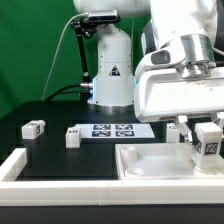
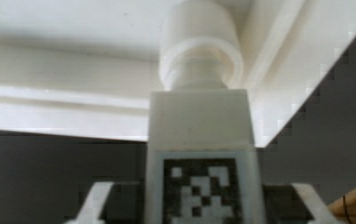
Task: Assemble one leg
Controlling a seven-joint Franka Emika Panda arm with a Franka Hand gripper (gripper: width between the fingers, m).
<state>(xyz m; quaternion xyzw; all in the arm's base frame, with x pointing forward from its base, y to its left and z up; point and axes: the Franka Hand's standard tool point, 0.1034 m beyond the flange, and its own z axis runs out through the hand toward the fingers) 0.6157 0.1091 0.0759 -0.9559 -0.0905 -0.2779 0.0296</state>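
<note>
My gripper [image 1: 207, 150] is shut on the leg [image 1: 208, 138], a small white block with a black-and-white tag, at the exterior view's right. It holds the leg just above the right part of the large white panel [image 1: 150, 160]. In the wrist view the leg [image 2: 201, 120] stands between my fingers [image 2: 97, 203], tag facing the camera. Its round peg end points at a corner of the panel [image 2: 68, 80]. I cannot tell whether the peg touches the panel.
Two more small white tagged legs [image 1: 33, 128] [image 1: 72, 137] lie on the black table at the exterior view's left. The marker board [image 1: 113, 129] lies behind the panel. A white border strip [image 1: 12, 168] runs along the front left. The arm's base [image 1: 110, 70] stands at the back.
</note>
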